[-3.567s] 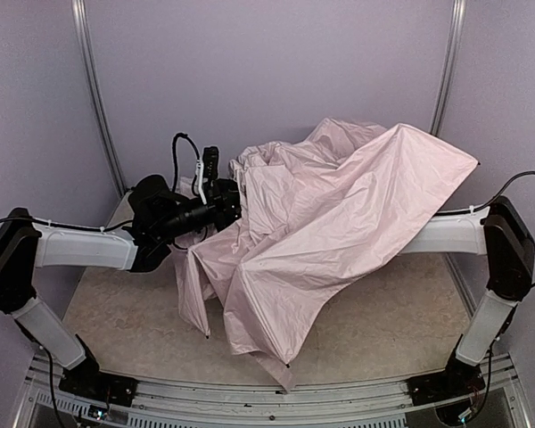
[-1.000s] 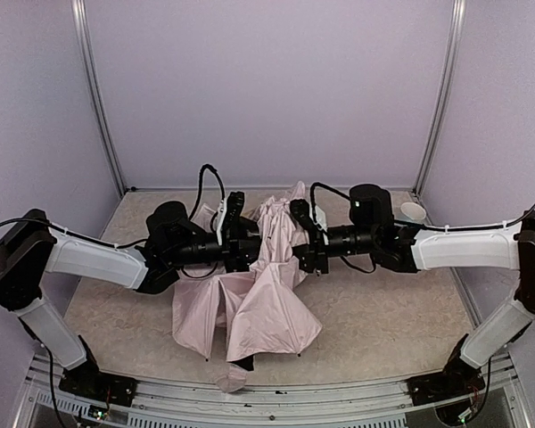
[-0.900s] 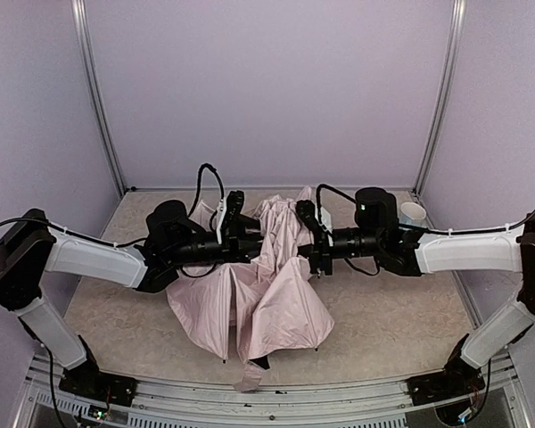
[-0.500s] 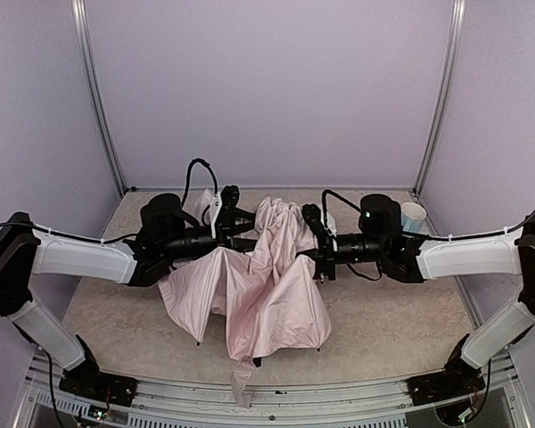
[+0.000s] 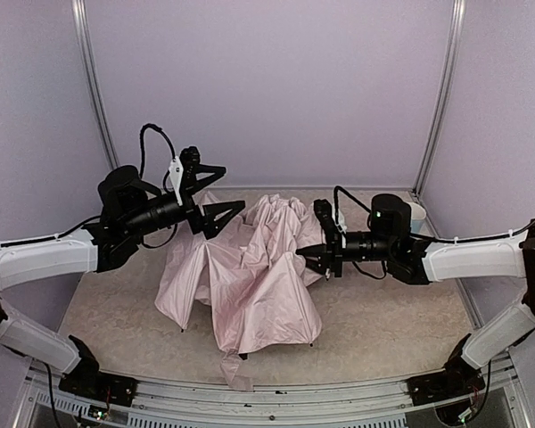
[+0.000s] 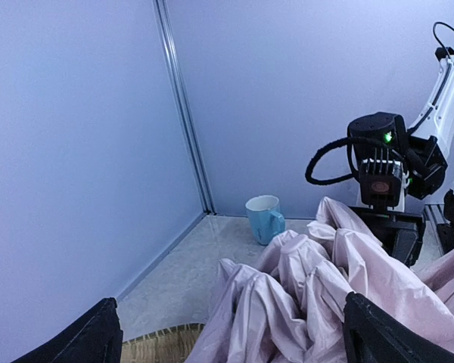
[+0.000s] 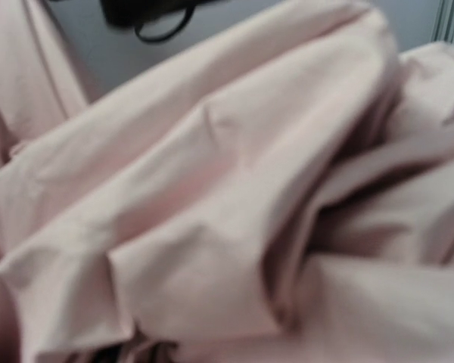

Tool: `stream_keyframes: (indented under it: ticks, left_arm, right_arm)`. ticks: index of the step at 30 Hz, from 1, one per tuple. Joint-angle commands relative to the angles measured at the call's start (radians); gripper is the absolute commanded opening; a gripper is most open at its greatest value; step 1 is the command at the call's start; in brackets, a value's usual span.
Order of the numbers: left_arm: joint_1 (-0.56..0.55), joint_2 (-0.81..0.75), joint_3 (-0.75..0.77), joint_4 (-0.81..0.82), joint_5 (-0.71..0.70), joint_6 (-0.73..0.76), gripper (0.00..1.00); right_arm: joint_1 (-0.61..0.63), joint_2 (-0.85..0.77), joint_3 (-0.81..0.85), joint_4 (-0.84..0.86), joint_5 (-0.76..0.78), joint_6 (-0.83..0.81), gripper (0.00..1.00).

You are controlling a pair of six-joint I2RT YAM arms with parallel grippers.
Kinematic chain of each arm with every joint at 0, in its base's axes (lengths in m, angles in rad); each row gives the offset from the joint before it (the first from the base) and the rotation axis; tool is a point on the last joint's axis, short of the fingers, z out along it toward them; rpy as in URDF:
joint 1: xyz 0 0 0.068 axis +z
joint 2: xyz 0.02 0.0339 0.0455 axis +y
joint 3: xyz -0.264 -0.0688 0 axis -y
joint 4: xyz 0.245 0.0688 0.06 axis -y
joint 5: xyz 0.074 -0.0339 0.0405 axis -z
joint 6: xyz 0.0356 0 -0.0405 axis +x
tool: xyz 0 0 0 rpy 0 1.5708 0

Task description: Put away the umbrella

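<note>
The umbrella lies collapsed on the table's middle as a crumpled heap of pale pink canopy. A bunched peak of it rises at the back. My left gripper hangs open above and left of the heap, touching nothing; in the left wrist view its fingers frame the folds from above. My right gripper presses into the peak from the right, its fingertips buried in the fabric and closed on a fold. Pink cloth fills the right wrist view and hides those fingers. Shaft and handle are hidden.
A light blue mug stands near the back right corner, behind the right arm. The rim of a woven tray shows under the canopy's left edge. A pink strip of fabric reaches the table's front edge. Purple walls close in three sides.
My left gripper opened, let go of the canopy and drew back up and to the left. The canopy stayed heaped on the table. The right gripper dropped a little, staying in the fabric.
</note>
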Motion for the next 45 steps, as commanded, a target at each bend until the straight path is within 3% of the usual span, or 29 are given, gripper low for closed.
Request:
stream_keyframes:
  ticks: [1,6,13,17,20,25,28,29,38,45]
  left_arm:
    - [0.065,-0.067,-0.002,-0.120,-0.016,0.025,0.99]
    - [0.191,-0.160,-0.085,-0.238,0.013,-0.050,0.99]
    - [0.296,-0.217,-0.221,-0.202,-0.145,-0.238,0.99]
    - [0.361,-0.088,-0.249,-0.122,0.039,-0.312,0.99]
    - [0.330,0.036,-0.234,-0.064,0.238,-0.297,0.99]
    - [0.142,0.219,-0.134,0.119,0.216,-0.282,0.97]
    - [0.072,0.313,-0.018,0.212,0.209,-0.337,0.83]
    - [0.049,0.333,0.008,0.247,0.219,-0.347,0.79]
    - [-0.118,0.411,0.073,0.380,0.282,-0.376,0.61]
    - [-0.159,0.477,0.095,0.463,0.313,-0.432,0.57]
  right_arm:
    - [-0.004,-0.047,0.003,0.006,0.006,-0.030,0.15]
    - [-0.011,-0.072,0.001,-0.023,0.031,-0.071,0.14]
    - [-0.026,-0.057,0.029,-0.068,0.014,-0.104,0.14]
    - [-0.026,-0.035,0.047,-0.098,0.003,-0.122,0.14]
    - [-0.026,-0.026,0.057,-0.110,0.001,-0.139,0.15]
    - [-0.026,0.009,0.087,-0.125,-0.009,-0.154,0.16]
    - [-0.023,0.033,0.119,-0.131,-0.018,-0.143,0.18]
    - [-0.021,0.040,0.128,-0.123,-0.018,-0.138,0.20]
    - [0.021,0.097,0.213,-0.115,0.000,-0.071,0.75]
    - [0.034,0.106,0.237,-0.108,-0.048,-0.028,0.81]
